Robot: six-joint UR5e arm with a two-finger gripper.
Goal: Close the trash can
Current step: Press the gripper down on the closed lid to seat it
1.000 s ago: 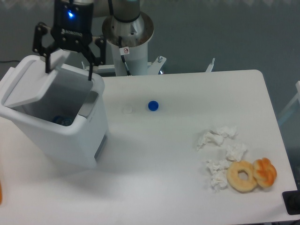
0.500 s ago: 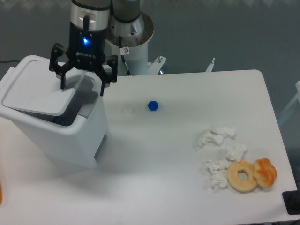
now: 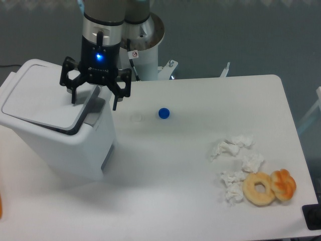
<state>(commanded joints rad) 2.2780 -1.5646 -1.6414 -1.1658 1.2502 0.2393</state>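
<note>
The trash can [image 3: 75,150] is a large white bin standing at the left of the table. Its flat white lid [image 3: 42,100] lies almost flat over the opening, with a thin dark gap still showing along its right edge. The grey push tab [image 3: 94,111] sits at the near right corner of the top. My gripper [image 3: 94,103] hangs over the lid's right end, fingers spread open and pointing down, one fingertip [image 3: 74,100] at the lid's surface. Nothing is held between them.
A blue bottle cap [image 3: 163,113] and a white cap [image 3: 136,117] lie right of the bin. Crumpled tissues [image 3: 235,160], a plain donut [image 3: 259,189] and a glazed pastry [image 3: 284,184] sit at the front right. The robot base [image 3: 138,45] stands behind.
The lid has swung down from wide open to nearly flat. My gripper moved right and lower, following the lid's free end.
</note>
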